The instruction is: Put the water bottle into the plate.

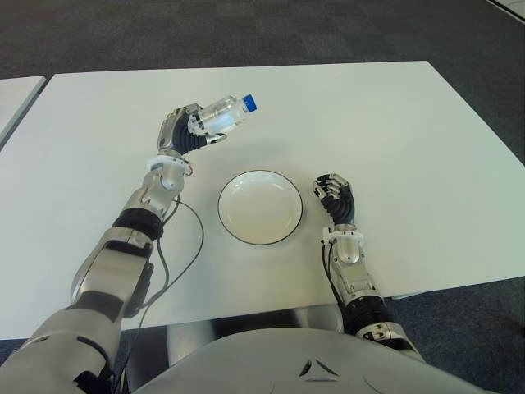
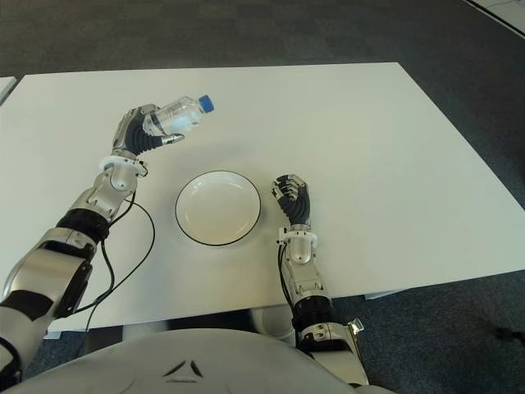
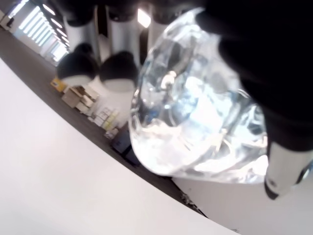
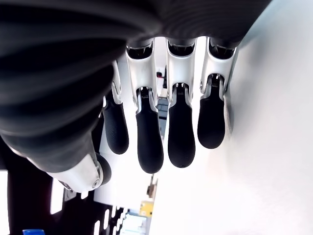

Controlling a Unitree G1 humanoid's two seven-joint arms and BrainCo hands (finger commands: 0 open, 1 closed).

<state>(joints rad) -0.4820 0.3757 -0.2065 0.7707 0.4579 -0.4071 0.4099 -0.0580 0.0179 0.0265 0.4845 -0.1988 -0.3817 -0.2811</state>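
My left hand (image 1: 190,131) is raised above the table to the left of and behind the plate, shut on a clear water bottle (image 1: 221,115) with a blue cap (image 1: 248,103). The bottle lies tilted, its cap pointing right and away. In the left wrist view the bottle's clear body (image 3: 195,112) fills the frame between dark fingers (image 3: 122,73). The white plate (image 1: 238,223) with a dark rim sits on the white table (image 1: 410,131) in front of me, with nothing in it. My right hand (image 1: 334,197) shows just right of the plate, fingers (image 4: 181,132) relaxed and holding nothing.
A black cable (image 1: 193,246) loops over the table beside my left forearm. A second white table's corner (image 1: 16,98) shows at the far left. Dark carpet (image 1: 328,33) lies beyond the table's far edge.
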